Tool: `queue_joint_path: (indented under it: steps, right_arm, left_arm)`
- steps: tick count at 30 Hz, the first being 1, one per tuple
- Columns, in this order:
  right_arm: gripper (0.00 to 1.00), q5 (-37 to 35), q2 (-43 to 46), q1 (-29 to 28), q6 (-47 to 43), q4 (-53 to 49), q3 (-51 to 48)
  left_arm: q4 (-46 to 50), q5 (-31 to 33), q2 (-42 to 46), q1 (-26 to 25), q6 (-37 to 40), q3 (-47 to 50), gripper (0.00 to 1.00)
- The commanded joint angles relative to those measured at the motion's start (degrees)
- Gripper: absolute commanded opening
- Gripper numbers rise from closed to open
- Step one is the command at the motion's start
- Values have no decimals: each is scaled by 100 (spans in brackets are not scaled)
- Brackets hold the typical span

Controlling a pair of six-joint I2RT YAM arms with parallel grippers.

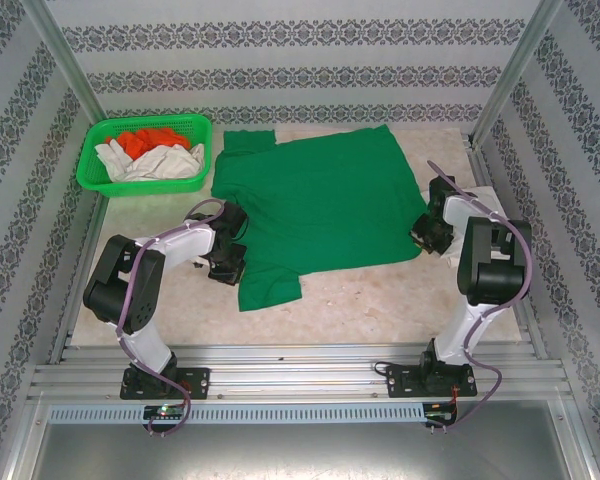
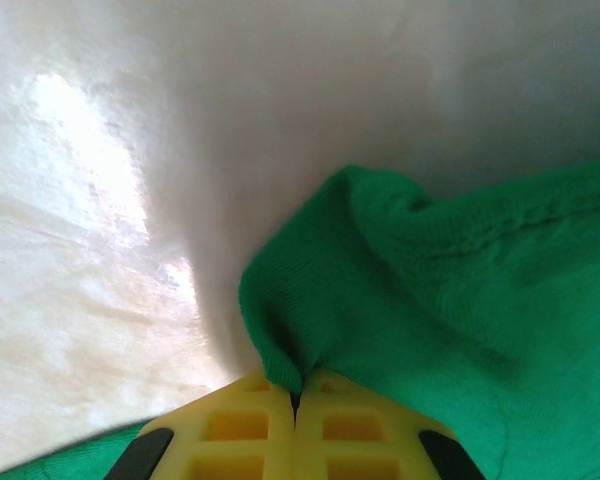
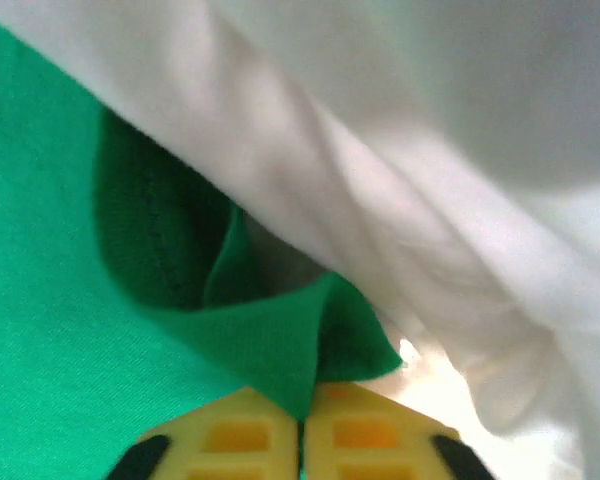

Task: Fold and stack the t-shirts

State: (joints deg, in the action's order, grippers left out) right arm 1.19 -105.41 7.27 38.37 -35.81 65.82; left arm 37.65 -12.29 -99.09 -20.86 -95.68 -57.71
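progress: early days | green shirt (image 1: 320,195) flat on table (image 1: 380,300), unfolded | left claw (image 2: 295,400), right claw (image 3: 302,415) pinching its edges | other shirts (image 1: 150,155) in basket (image 1: 145,186)

No lettering, label, brand, number or sign can be read anywhere: the dark green t-shirt (image 1: 320,200) is plain, the green mesh basket (image 1: 90,160) just left of it bears no mark, and the walls (image 1: 280,40) behind it carry only ornamental bands.

Bare bench (image 1: 380,300) lies open along the near edge, before the green t-shirt (image 1: 320,190); the mesh basket (image 1: 140,187) blocks the far left corner.
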Motion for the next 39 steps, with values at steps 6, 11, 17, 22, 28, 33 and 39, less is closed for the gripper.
queue_joint_path:
  steps: [6,11,17,22,28,33,39]
  right_arm:
    - [0,86,1716,-33,-97,294,-258]
    - [0,-11,3165,-37,-159,303,-121]
    - [0,-347,4821,-50,-90,248,90]
    - [0,-631,5692,-68,-57,103,464]
    - [0,-703,5757,-68,-314,46,1170]
    - [0,-482,5121,-64,-493,453,1463]
    - [0,-300,3914,-83,-693,1282,1622]
  left_arm:
    - [700,1549,127,170,749,-354,0]
    - [1451,2574,648,231,1476,-1472,0]
    - [2002,3530,1390,254,2234,-2611,0]
    - [1719,4220,2354,250,2654,-2969,0]
    - [564,4703,3031,250,3536,-3120,0]
    - [373,4570,2413,256,4316,-3781,0]
    - [120,3958,1167,605,4615,-4464,0]
